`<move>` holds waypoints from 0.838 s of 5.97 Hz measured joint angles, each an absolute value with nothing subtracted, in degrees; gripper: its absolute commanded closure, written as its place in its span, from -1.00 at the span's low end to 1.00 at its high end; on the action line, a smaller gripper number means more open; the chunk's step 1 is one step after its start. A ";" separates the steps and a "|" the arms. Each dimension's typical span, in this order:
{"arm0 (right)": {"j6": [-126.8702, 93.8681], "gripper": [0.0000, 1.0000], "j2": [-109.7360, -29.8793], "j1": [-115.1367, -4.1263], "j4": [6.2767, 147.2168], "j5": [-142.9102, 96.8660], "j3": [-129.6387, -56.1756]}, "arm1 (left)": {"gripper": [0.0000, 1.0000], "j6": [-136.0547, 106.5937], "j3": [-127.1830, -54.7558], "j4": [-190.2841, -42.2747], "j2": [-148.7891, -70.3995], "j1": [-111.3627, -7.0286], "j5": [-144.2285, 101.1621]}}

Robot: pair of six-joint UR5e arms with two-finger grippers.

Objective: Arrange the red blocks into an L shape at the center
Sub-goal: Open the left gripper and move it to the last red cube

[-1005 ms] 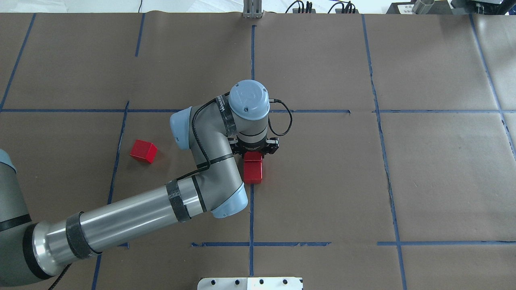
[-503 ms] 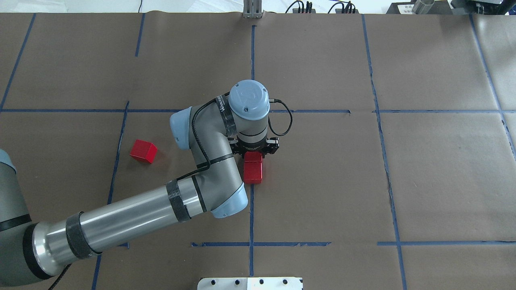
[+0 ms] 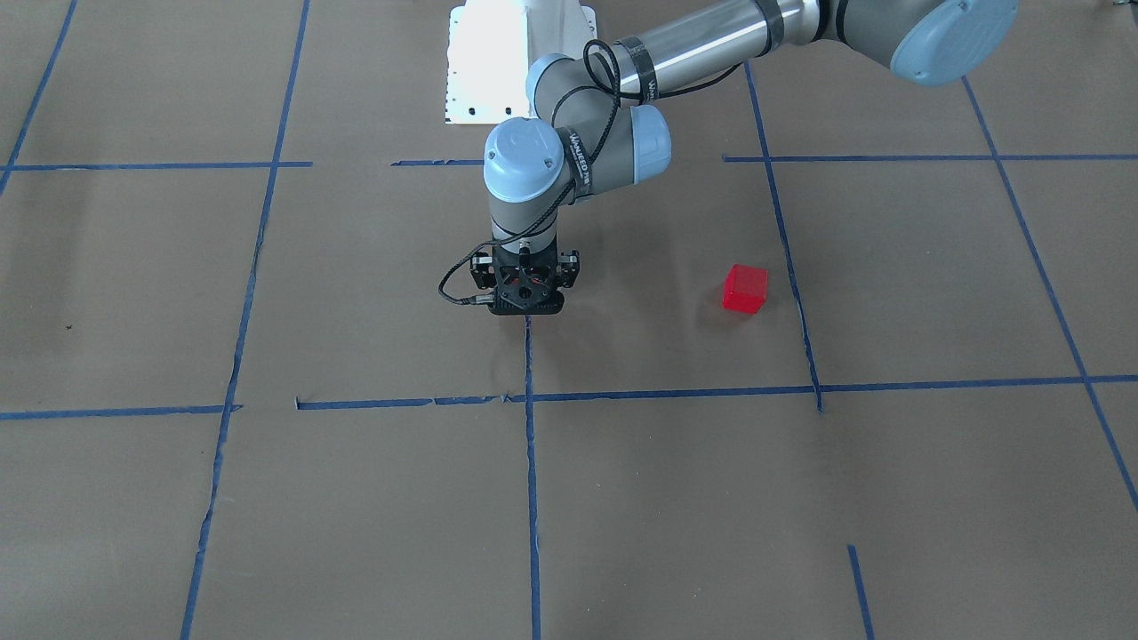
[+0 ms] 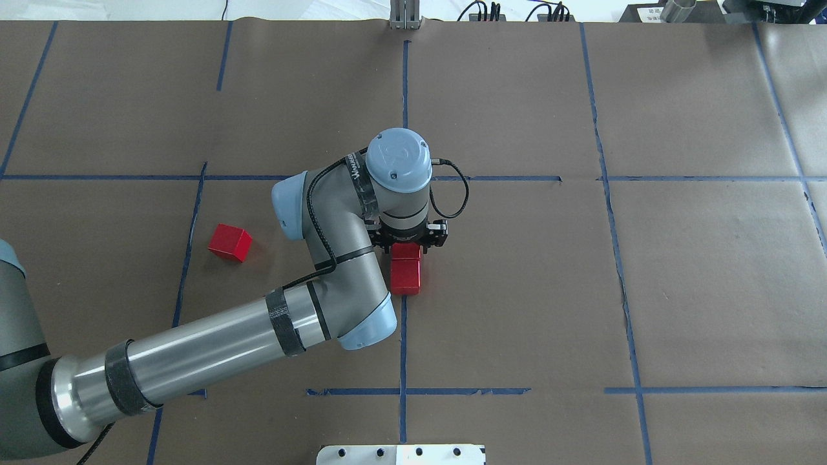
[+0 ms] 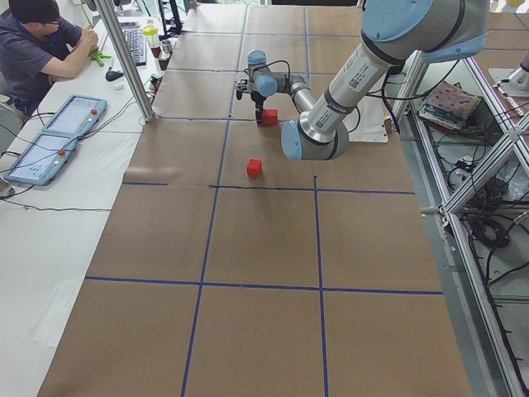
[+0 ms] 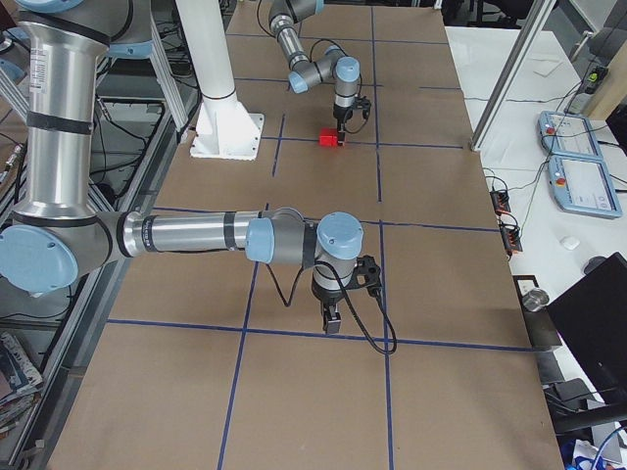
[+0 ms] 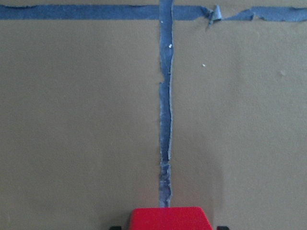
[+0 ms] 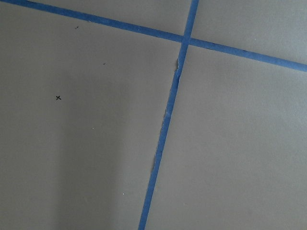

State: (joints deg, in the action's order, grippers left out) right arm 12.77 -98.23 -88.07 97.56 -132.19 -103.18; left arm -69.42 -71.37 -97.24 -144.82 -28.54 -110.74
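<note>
Two red blocks lie in a row along the blue tape line at the center. My left gripper stands upright over the far one, low at the paper, its fingers at the block's two sides, and is opening. From the front the gripper head hides both blocks. The third red block lies alone to the left; it also shows in the front view. My right gripper shows only in the right side view, well above bare paper, so I cannot tell its state.
Blue tape splits the brown paper into a grid. The white robot base plate sits at the near edge. An operator sits at a side desk with teach pendants. Cables and rails line the table's far end.
</note>
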 measured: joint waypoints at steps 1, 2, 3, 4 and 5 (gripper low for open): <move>12.75 -1.00 -98.16 -88.07 97.56 -132.21 -103.20 | -1.00 -69.25 -72.24 -96.96 -144.78 -29.14 -110.68; 12.75 -1.00 -98.12 -88.06 97.56 -132.25 -103.28 | -1.00 -69.05 -74.23 -96.17 -144.19 -30.53 -110.85; 12.74 -1.00 -98.07 -88.07 97.56 -132.27 -103.30 | -1.00 -67.24 -78.62 -94.35 -141.73 -32.41 -111.27; 12.74 -1.00 -98.05 -88.07 97.56 -132.28 -103.29 | -1.00 -62.78 -85.26 -91.53 -137.21 -34.46 -111.70; 12.74 -1.00 -98.07 -88.06 97.56 -132.28 -103.28 | -1.00 -56.96 -91.69 -89.45 -131.51 -36.59 -112.00</move>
State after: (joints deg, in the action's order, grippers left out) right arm 12.74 -98.07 -88.06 97.56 -132.28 -103.28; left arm -56.96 -91.69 -89.45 -131.51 -36.59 -112.00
